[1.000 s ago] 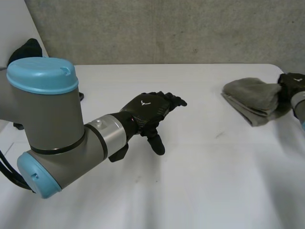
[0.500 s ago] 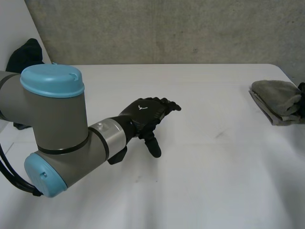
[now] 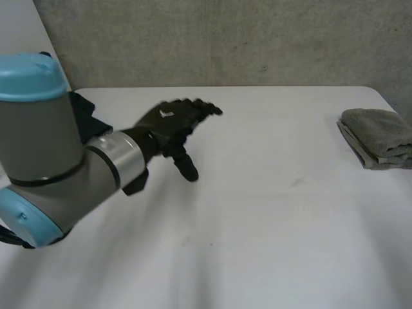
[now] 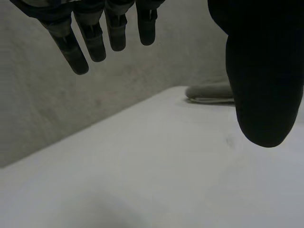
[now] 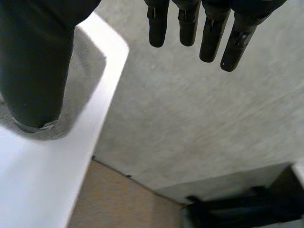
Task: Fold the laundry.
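A folded grey cloth [image 3: 380, 137] lies at the right edge of the white table [image 3: 270, 212]; nothing touches it. My left hand [image 3: 172, 123] hovers open over the table's left half, fingers straight, far from the cloth. In the left wrist view its fingers [image 4: 95, 35] and thumb [image 4: 259, 71] are spread with nothing between them, and the cloth [image 4: 211, 91] lies far beyond. My right hand [image 5: 190, 21] is open beside the table's corner. Its thumb [image 5: 33, 61] is over the grey cloth [image 5: 88, 59], apart from it.
A grey concrete wall [image 3: 225, 38] stands behind the table. A dark item [image 3: 82, 114] sits behind my left arm at the table's left rear. Past the table's right edge [image 5: 102, 109] is a drop to the brown floor [image 5: 123, 204].
The right hand carried the folded cloth to the right edge, let it go and left the head view. My left arm swung back and to the left.
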{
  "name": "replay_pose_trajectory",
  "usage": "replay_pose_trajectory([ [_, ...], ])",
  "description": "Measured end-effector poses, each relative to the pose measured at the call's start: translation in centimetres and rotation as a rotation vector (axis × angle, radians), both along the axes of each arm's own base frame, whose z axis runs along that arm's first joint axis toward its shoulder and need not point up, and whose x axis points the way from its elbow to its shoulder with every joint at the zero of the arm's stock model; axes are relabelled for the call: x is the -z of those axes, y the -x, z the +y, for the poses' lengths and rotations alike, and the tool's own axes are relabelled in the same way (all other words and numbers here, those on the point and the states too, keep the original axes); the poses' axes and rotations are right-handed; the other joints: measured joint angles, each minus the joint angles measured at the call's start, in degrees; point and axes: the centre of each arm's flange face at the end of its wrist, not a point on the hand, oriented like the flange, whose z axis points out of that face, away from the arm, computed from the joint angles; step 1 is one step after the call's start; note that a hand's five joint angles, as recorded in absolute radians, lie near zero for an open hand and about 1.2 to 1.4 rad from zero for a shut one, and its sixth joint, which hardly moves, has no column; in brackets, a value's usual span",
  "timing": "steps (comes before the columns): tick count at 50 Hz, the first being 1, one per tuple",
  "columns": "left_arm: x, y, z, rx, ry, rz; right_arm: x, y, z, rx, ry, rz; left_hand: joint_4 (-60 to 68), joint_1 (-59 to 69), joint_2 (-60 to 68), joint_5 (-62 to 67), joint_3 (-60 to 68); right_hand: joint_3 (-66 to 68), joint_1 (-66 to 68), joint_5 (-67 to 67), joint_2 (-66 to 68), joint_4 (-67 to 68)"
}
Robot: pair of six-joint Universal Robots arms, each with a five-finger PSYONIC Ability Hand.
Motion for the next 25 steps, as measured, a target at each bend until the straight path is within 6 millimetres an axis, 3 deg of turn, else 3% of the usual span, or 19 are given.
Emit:
replay_pose_trajectory([
  [4,-0.9,-0.8,-1.3,-0.034,0.047,0.022,-1.8,-1.4,0.7,-0.031,0.052,0.024,0.0,0.0,0.0,0.0,0.0,0.0,0.0,0.0,0.0,0.0],
  [5,-2.0,-2.0,-3.3,-0.086,0.116,0.050,-3.5,-4.2,1.6,-0.094,0.114,0.018,0.0,0.0,0.0,0.0,0.0,0.0,0.0,0.0,0.0,0.0],
  [6,-2.1,-2.2,-3.6,-0.092,0.124,0.052,-3.8,-4.8,1.8,-0.110,0.127,0.014,0.0,0.0,0.0,0.0,0.0,0.0,0.0,0.0,0.0,0.0],
  [8,-2.7,-4.0,-6.4,-0.161,0.199,0.063,-5.0,-8.8,3.4,-0.213,0.182,-0.025,0.0,0.0,0.0,0.0,0.0,0.0,0.0,0.0,0.0,0.0],
  [10,-2.7,-5.1,-8.0,-0.200,0.236,0.058,-5.5,-11.0,4.6,-0.278,0.203,-0.051,0.0,0.0,0.0,0.0,0.0,0.0,0.0,0.0,0.0,0.0],
  [11,-2.7,-5.1,-8.0,-0.200,0.236,0.058,-5.5,-11.0,4.6,-0.278,0.203,-0.051,0.0,0.0,0.0,0.0,0.0,0.0,0.0,0.0,0.0,0.0],
  [12,-2.3,-7.1,-10.6,-0.260,0.281,0.028,-5.8,-13.9,6.4,-0.366,0.220,-0.084,0.0,0.0,-0.1,0.0,0.0,0.0,0.0,0.0,0.0,0.0],
  [14,-1.4,-9.0,-13.0,-0.308,0.314,-0.016,-5.8,-17.3,9.1,-0.480,0.223,-0.119,0.0,0.0,-0.1,0.0,0.0,0.0,0.0,0.0,0.0,0.0],
  [16,-0.4,-10.6,-14.7,-0.341,0.330,-0.062,-5.4,-19.5,11.0,-0.553,0.214,-0.137,0.0,0.0,-0.1,0.0,0.0,0.0,0.0,0.0,0.0,0.0],
  [17,0.8,-12.3,-16.5,-0.369,0.345,-0.117,-4.6,-21.6,13.1,-0.627,0.196,-0.150,0.0,0.0,-0.1,0.0,0.0,0.0,0.0,0.0,0.0,0.0],
  [19,2.2,-13.8,-18.1,-0.390,0.353,-0.174,-4.0,-22.8,14.5,-0.670,0.182,-0.156,0.0,0.0,-0.1,0.0,0.0,0.0,0.0,0.0,0.0,0.0],
  [20,3.0,-14.6,-19.0,-0.400,0.357,-0.206,-3.2,-24.2,16.1,-0.719,0.160,-0.161,0.0,0.0,-0.1,0.0,0.0,0.0,0.0,0.0,0.0,0.0],
  [21,3.0,-14.6,-19.0,-0.400,0.357,-0.206,-3.2,-24.2,16.1,-0.719,0.160,-0.161,0.0,0.0,-0.1,0.0,0.0,0.0,0.0,0.0,0.0,0.0],
  [22,5.2,-16.5,-21.0,-0.418,0.366,-0.287,-1.6,-25.9,18.6,-0.786,0.121,-0.165,0.0,0.0,-0.1,0.0,0.0,0.0,0.0,0.0,0.0,0.0],
  [25,7.7,-18.2,-22.9,-0.430,0.376,-0.371,0.2,-27.0,20.7,-0.833,0.071,-0.166,0.0,0.0,-0.1,0.0,0.0,0.0,0.0,0.0,0.0,0.0],
])
